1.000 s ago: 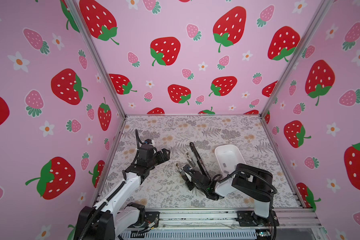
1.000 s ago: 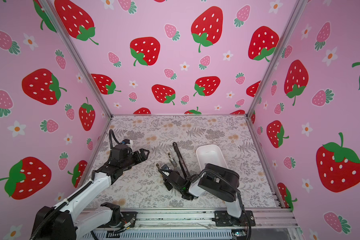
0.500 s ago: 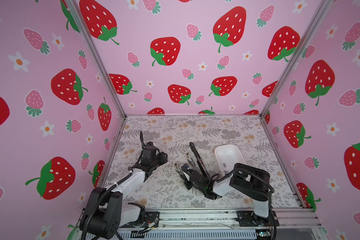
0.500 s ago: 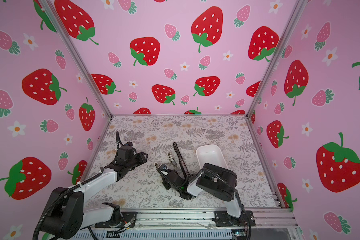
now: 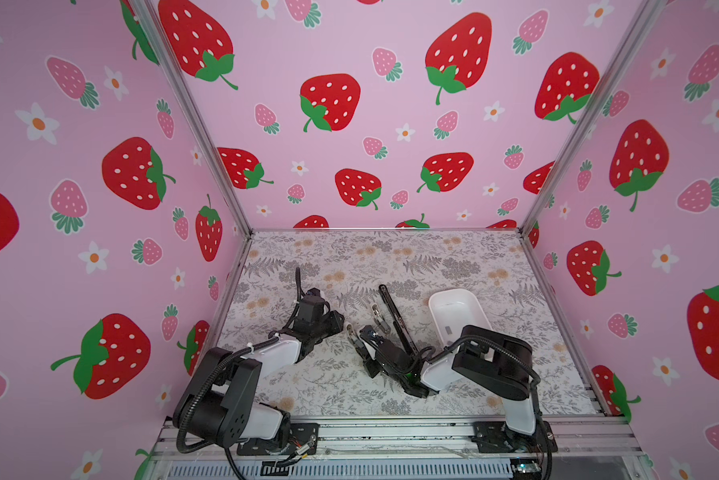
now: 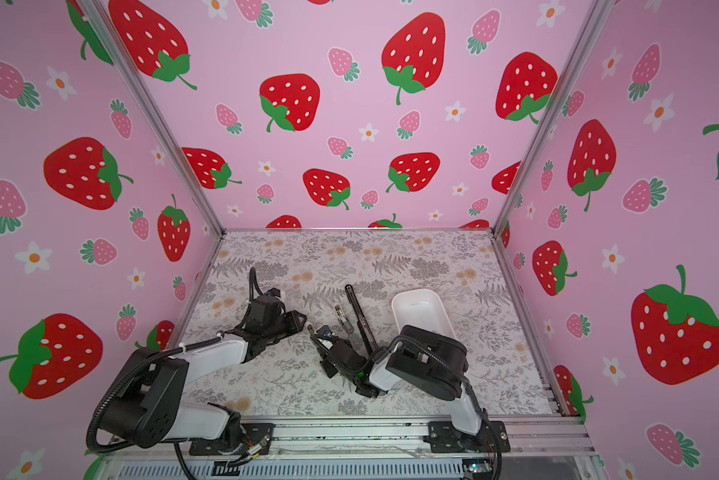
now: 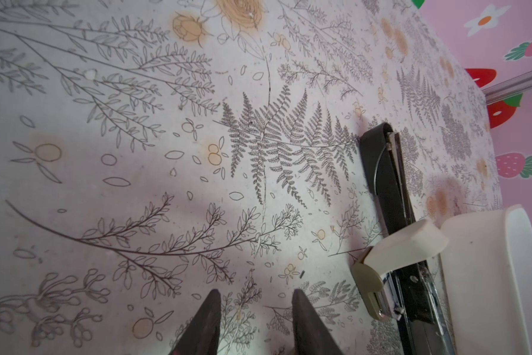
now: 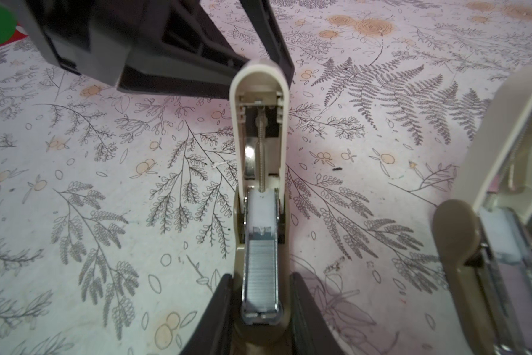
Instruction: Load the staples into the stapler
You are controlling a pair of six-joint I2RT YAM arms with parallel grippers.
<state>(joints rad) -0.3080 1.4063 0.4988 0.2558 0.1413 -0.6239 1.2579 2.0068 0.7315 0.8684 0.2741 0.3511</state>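
Right gripper (image 8: 260, 276) pinches stapler (image 8: 260, 212), staples (image 8: 260, 255) seated. Open lid (image 8: 260, 76) points lengthwise toward the nearer left gripper (image 7: 255, 296), whose jaws are spread and empty.

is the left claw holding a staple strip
No, the left claw is open in its wrist view, only floral table showing between its jaws.

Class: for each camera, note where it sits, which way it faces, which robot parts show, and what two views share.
Top views: high at the front, looking down and back over the table; both arms whole.
Left wrist: on the left arm, facing the black stapler past the open left tool.
Right wrist: on the right arm, facing along the right tool gripping a small stapler holding staples.
Shared: both wrist views show the spare stapler.
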